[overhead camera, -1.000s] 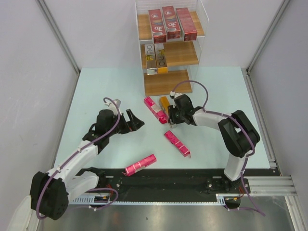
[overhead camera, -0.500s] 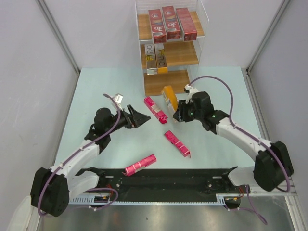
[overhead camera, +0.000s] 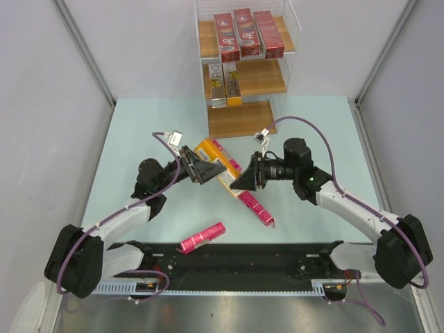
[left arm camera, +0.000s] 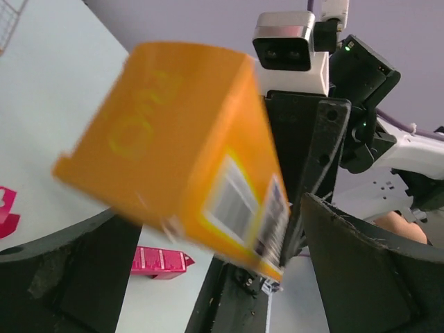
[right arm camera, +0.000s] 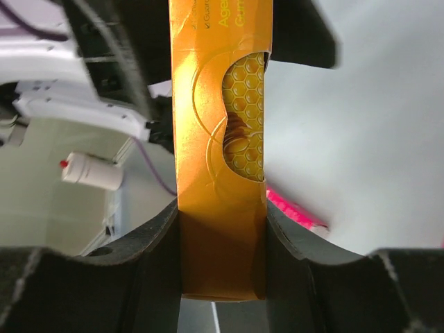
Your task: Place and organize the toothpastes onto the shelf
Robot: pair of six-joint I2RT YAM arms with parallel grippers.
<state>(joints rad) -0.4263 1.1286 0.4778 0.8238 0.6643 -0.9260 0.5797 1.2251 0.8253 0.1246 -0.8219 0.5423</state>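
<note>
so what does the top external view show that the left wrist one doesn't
Only top external: the shelf with three dark red cartons on its top tier, and both arms whole. Only left wrist: the right wrist camera seen face-on. Both: the orange carton, the right hand gripping it, and a pink carton on the table.

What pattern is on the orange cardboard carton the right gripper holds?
Honeycomb, on the orange cardboard carton; right wrist view.
</note>
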